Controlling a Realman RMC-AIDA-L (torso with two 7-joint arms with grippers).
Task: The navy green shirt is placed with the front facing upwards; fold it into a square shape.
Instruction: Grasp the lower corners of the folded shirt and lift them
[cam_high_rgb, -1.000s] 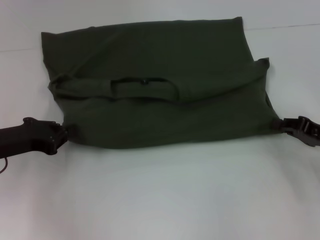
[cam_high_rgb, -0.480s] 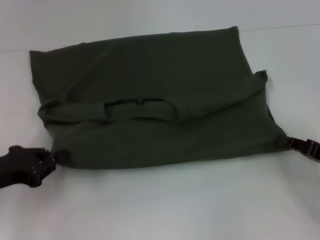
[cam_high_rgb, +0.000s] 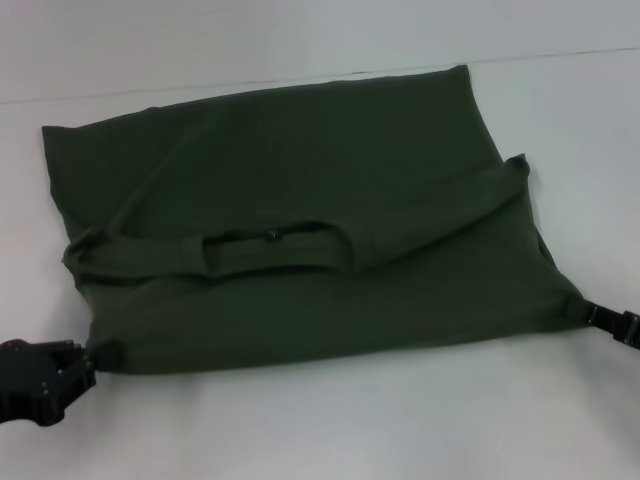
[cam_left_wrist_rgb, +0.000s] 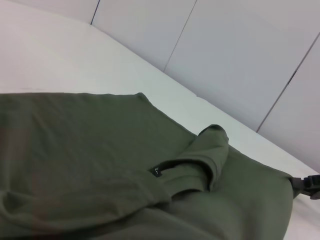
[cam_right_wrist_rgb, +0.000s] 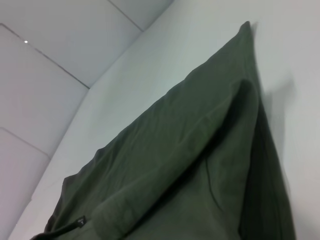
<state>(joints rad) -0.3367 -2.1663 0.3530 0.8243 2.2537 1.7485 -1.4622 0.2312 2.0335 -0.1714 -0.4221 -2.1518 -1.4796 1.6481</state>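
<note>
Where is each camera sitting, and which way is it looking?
Head view: high on the robot, looking down at the dark olive-green cotton shirt on the white table; left gripper and right gripper at its near corners.
Left wrist view: low, looking across the shirt; right gripper far off.
Right wrist view: low beside the shirt; no robot parts show.
Both wrist views share the collar.

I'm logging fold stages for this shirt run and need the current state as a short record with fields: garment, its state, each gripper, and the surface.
garment: navy green shirt, plain green side up
state: partly folded, lying flat; neck opening visible along a fold across the middle
left gripper: at the shirt's near left corner, shut on the fabric
right gripper: at the near right corner, shut on the fabric
surface: white table
</note>
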